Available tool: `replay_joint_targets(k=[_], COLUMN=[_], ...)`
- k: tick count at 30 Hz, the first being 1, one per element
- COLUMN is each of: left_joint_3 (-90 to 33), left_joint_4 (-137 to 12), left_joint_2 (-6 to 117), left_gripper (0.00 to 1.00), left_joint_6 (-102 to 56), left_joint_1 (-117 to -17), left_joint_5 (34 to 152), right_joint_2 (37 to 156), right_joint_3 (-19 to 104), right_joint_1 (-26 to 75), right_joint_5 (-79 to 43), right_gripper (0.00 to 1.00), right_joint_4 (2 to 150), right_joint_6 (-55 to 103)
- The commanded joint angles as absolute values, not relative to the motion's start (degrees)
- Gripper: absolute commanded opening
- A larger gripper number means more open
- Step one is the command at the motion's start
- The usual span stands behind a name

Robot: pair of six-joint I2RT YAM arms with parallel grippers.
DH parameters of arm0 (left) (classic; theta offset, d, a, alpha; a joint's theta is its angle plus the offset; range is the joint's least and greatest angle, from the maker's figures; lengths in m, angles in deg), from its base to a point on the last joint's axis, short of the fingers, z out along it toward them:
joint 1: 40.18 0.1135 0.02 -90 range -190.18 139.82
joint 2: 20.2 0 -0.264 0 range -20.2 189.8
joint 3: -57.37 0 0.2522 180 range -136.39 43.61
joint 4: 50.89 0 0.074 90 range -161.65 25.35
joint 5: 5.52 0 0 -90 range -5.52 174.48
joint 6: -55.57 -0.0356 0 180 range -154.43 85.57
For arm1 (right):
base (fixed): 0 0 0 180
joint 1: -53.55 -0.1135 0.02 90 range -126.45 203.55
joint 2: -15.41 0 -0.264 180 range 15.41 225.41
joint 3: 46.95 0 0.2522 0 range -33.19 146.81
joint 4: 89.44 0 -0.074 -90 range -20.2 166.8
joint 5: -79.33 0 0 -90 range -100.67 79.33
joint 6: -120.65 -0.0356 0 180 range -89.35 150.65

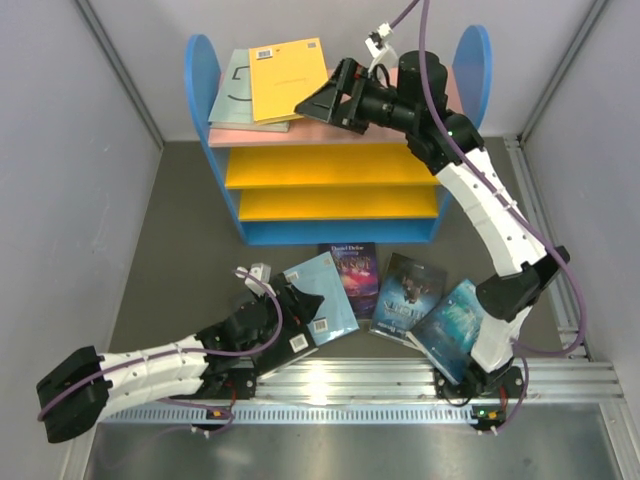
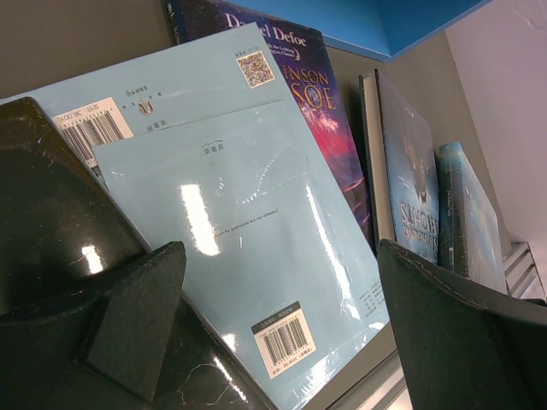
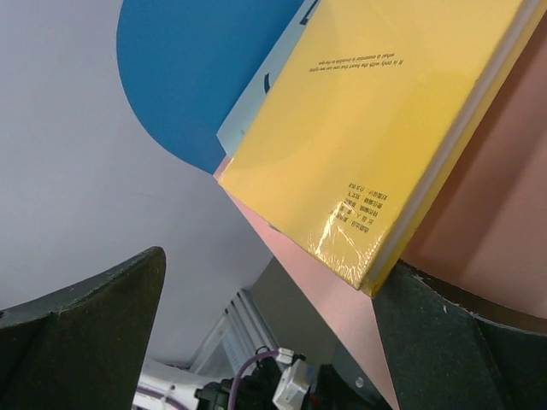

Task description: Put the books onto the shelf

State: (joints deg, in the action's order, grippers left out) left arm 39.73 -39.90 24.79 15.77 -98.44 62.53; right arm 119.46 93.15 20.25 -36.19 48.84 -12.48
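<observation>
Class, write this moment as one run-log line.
right pincer: open, by yellow book atop shelf | left pincer: open, over light blue book

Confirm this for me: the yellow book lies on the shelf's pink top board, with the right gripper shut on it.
Not shut: the right gripper is open, its jaws spread wide, as the right wrist view shows. The yellow book does lie on the pink top board.

L gripper (image 2: 280,256) spread wide over lt-blue books (image 2: 231,179); purple bk (image 2: 329,102) behind.
</observation>
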Motion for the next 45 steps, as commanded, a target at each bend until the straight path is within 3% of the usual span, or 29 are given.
replay_joint_targets(k=[1, 18, 20, 21, 23, 24, 27, 30, 45], left_joint_3=[38.51, 38.6, 38.6, 38.6, 38.6, 38.6, 38.6, 38.6, 38.95], left_joint_4=[-39.42, -39.69, -39.6, -39.6, -39.51, -39.6, -39.51, -39.42, -38.9], left_joint_2=[24.54, 24.18, 24.27, 24.27, 24.36, 24.45, 24.54, 24.45, 24.1], left_gripper=[0.99, 0.99, 0.99, 0.99, 0.99, 0.99, 0.99, 0.99, 0.99], left_joint_6=[15.32, 15.58, 15.58, 15.58, 15.58, 15.58, 15.58, 15.58, 15.58], left_joint_1=[-98.36, -98.36, -98.36, -98.36, -98.28, -98.36, -98.36, -98.36, -98.36], left_joint_5=[62.24, 62.42, 62.42, 62.42, 62.33, 62.42, 62.42, 62.33, 62.51], right_joint_2=[120.53, 121.14, 121.49, 121.23, 120.44, 119.66, 119.91, 122.01, 136.34], right_joint_3=[90.64, 95.48, 96.1, 94.71, 92.33, 91.19, 89.86, 91.87, 106.02], right_joint_1=[20.5, 23.4, 24.8, 25.07, 25.86, 26.04, 26.65, 26.48, 15.67], right_joint_5=[-32.3, -12.96, -13.3, -14.09, -15.23, -15.15, -13.05, -11.73, -5.4], right_gripper=[1.0, 1.0, 0.89, 0.72, 0.51, 0.32, 0.05, 0.01, 0.03], right_joint_4=[32.34, 30.13, 33.88, 36.0, 43.62, 45.67, 48.94, 48.94, 46.65], right_joint_6=[-7.42, -6.78, -8.63, -9.24, -11.27, -12.06, -14.08, -13.91, -8.02])
